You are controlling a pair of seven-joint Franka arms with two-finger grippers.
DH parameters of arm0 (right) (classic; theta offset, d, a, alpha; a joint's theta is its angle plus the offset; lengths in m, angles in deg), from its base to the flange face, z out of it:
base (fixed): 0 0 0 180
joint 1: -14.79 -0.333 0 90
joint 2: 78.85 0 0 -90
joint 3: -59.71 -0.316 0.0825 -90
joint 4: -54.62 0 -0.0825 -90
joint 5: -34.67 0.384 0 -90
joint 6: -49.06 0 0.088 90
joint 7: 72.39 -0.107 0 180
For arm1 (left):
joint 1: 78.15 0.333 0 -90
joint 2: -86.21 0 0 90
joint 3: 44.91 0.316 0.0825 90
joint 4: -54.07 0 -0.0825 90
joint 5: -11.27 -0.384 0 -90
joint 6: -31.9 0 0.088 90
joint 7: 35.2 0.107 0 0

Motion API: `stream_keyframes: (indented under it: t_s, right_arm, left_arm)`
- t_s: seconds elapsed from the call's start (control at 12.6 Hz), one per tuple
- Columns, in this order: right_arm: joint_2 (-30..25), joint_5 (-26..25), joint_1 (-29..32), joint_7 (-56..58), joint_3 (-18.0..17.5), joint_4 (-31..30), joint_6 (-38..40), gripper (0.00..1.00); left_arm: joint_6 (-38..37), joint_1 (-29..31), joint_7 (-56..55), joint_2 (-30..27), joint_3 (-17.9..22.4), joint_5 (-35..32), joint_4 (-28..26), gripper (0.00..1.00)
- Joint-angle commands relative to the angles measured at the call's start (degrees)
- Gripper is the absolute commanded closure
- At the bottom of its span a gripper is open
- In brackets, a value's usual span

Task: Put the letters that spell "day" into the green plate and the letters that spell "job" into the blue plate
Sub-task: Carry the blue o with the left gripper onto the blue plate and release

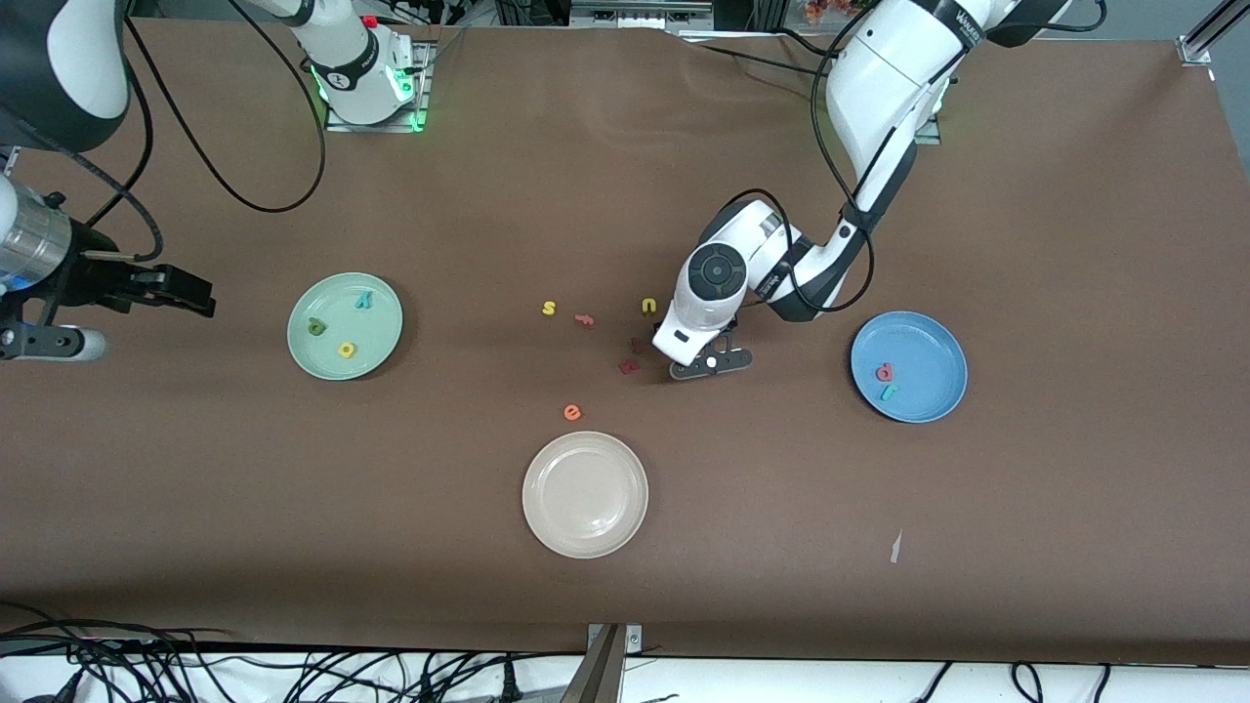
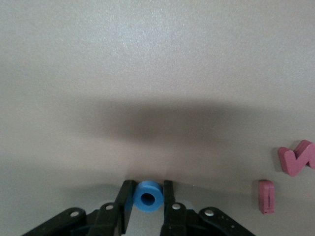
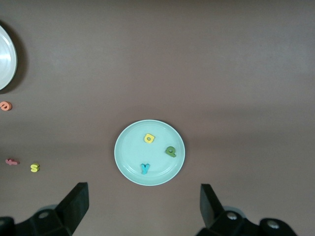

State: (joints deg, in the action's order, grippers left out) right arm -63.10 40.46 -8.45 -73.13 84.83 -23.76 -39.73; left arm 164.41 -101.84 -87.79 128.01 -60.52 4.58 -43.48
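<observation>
The cream-white plate (image 1: 585, 494) lies nearest the front camera, with the orange "e" (image 1: 572, 412) just farther from that camera than it. Farther again, the left gripper (image 1: 712, 362) is down at the table between that plate and the blue plate (image 1: 908, 366), its fingers (image 2: 169, 196) pressed against both sides of the blue ring "o" (image 2: 148, 196), which sits on the brown cloth between them. Two dark red letters (image 1: 633, 356) lie just beside this gripper toward the right arm's end of the table. The blue plate, toward the left arm's end from the gripper, holds the pinkish-red "d" (image 1: 885, 371) and the teal "j" (image 1: 889, 392) close together. Slightly farther from the front camera than the gripper lie the yellow "u" (image 1: 648, 306), a small reddish letter (image 1: 585, 319) and the yellow "s" (image 1: 549, 309), spaced in a loose row. The right gripper (image 1: 186, 291) waits in the air over bare cloth near the right arm's end of the table, its fingers (image 3: 74, 206) spread wide and empty; the green plate (image 1: 345, 325) lies near it on the table, holding the dark green "d" (image 1: 316, 327), the yellow "a" (image 1: 347, 350) and the teal "y" (image 1: 364, 300), apart from one another.
</observation>
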Motion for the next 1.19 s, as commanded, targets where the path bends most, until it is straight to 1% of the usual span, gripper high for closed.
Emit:
stream_keyframes:
  t_s: [0.0,0.08,0.16,0.24,0.32,0.4,0.48,0.71,0.87,0.95,1.03,1.11]
  right_arm:
    - [-4.49,-3.57,5.47,-0.13,-8.75,-3.43,0.11,0.0]
    - [-6.07,-3.77,8.53,-0.14,-10.25,-6.32,-1.2,0.0]
    - [-8.78,-3.95,13.78,0.04,-15.49,-10.61,-4.61,0.0]
    - [-12.21,-4.64,18.88,0.3,-21.46,-15.26,-8.56,0.0]
    - [-13.2,-4.74,20.06,0.3,-22.65,-17.57,-10.95,0.0]
    - [-13.12,-4.91,20.33,0.39,-22.84,-17.34,-11.67,0.0]
    - [-13.47,-4.91,21.03,0.3,-23.1,-17.25,-11.68,0.0]
    - [-15.05,-5.09,21.39,0.83,-23.19,-18.04,-11.24,0.0]
    - [-15.31,-5.0,22.44,0.92,-23.54,-19.08,-11.41,0.0]
    - [-16.36,-5.0,22.71,0.83,-24.32,-19.79,-11.15,0.0]
    - [-18.55,-5.18,22.8,0.48,-24.68,-22.75,-11.84,0.0]
    - [-20.31,-5.87,22.97,0.04,-25.55,-25.39,-12.72,0.0]
  left_arm:
    - [-1.9,-0.13,-0.4,-0.15,0.41,-1.31,0.97,0.74]
    - [-3.04,-0.04,-0.23,-0.41,0.5,-1.31,1.23,0.77]
    - [-4.7,0.31,-0.05,-1.02,0.5,-1.31,2.54,0.79]
    - [-8.64,1.01,1.52,-1.11,0.41,-1.31,4.81,0.79]
    - [-13.11,1.88,3.97,-1.2,0.32,-1.31,7.27,0.79]
    - [-16.64,3.37,7.3,-1.46,0.23,-1.31,9.21,0.79]
    - [-18.67,4.69,11.68,-2.68,0.23,-1.31,9.49,0.79]
    - [-21.93,10.31,25.13,-4.89,0.41,-1.31,9.23,0.79]
    - [-22.38,14.96,30.95,-6.56,0.41,-1.4,8.79,0.79]
    - [-22.82,16.55,33.93,-6.82,0.5,-1.4,8.7,0.79]
    - [-23.35,18.31,37.01,-6.83,0.5,-1.66,8.7,0.79]
    - [-23.53,19.81,38.95,-6.83,0.41,-4.71,8.44,0.79]
